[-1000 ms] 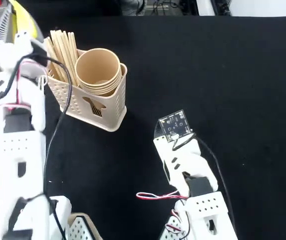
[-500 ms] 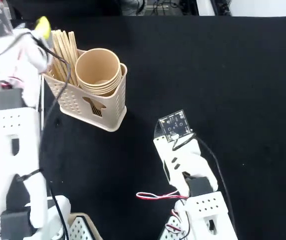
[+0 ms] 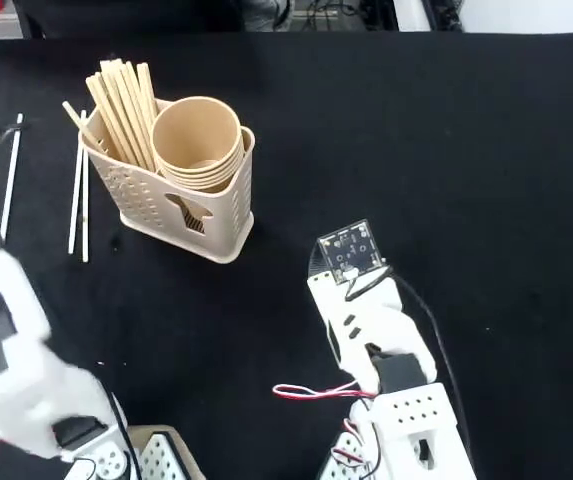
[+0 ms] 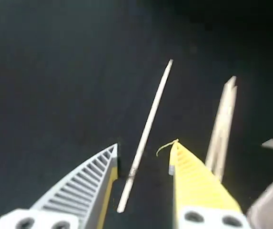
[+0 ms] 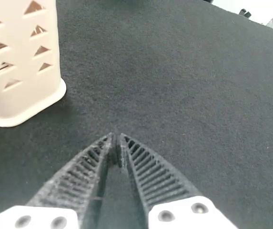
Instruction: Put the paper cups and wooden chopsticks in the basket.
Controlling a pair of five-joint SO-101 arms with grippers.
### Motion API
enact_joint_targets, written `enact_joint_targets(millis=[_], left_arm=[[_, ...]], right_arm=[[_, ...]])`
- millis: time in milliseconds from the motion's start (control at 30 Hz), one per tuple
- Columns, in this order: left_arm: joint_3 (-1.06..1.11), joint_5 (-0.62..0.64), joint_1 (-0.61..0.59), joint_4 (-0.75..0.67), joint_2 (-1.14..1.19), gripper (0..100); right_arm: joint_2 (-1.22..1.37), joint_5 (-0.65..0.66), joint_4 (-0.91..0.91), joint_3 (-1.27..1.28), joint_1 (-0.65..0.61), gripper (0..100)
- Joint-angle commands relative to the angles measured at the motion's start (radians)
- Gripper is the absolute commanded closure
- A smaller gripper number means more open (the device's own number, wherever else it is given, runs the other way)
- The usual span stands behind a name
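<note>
The left gripper [image 4: 144, 144] is partly open and holds nothing. 1 loose wooden chopstick [image 4: 148, 126] lies on the black table [image 3: 446, 150] in line with the gap between its fingers. A pair of chopsticks [image 3: 78, 195] lies just right of that stick, close to the left wall of the basket [image 3: 181, 215].

The cream, perforated basket stands far left and holds a stack of tan paper cups [image 3: 198, 140] on the right and a bundle of chopsticks [image 3: 121, 95] leaning left. The right gripper [image 5: 113, 139] is closed and empty, near the basket's right side.
</note>
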Motion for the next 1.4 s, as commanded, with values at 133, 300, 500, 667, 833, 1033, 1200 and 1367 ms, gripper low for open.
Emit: enact_joint_targets(millis=[133, 300, 500, 667, 833, 1033, 1200, 1367], left_arm=[[-0.651, -0.144, -0.042, 0.15, 0.649, 82], [-1.0, -0.153, -0.084, 0.17, 1.019, 82], [-1.253, -0.23, -0.067, 0.325, 1.254, 82], [-1.313, -0.218, -0.068, 0.408, 1.238, 82], [-1.311, -0.087, -0.073, 0.466, 1.071, 82], [-1.273, -0.072, 0.007, 0.566, 0.882, 82], [-1.061, -0.074, -0.004, 0.46, 0.904, 82], [-0.883, -0.084, -0.05, 0.287, 0.976, 82]], right_arm=[[-0.008, 0.011, 0.002, -0.001, 0.003, 98.3], [-0.01, 0.011, 0.002, -0.001, 0.003, 98.3], [-0.007, 0.011, 0.003, -0.001, 0.003, 98.3], [-0.005, 0.011, 0.003, -0.001, 0.006, 98.3], [-0.005, 0.011, 0.003, -0.001, 0.006, 98.3], [-0.005, 0.011, 0.005, -0.001, 0.008, 98.3], [-0.005, 0.011, 0.005, -0.001, 0.008, 98.3], [-0.005, 0.011, 0.005, -0.001, 0.006, 98.3]])
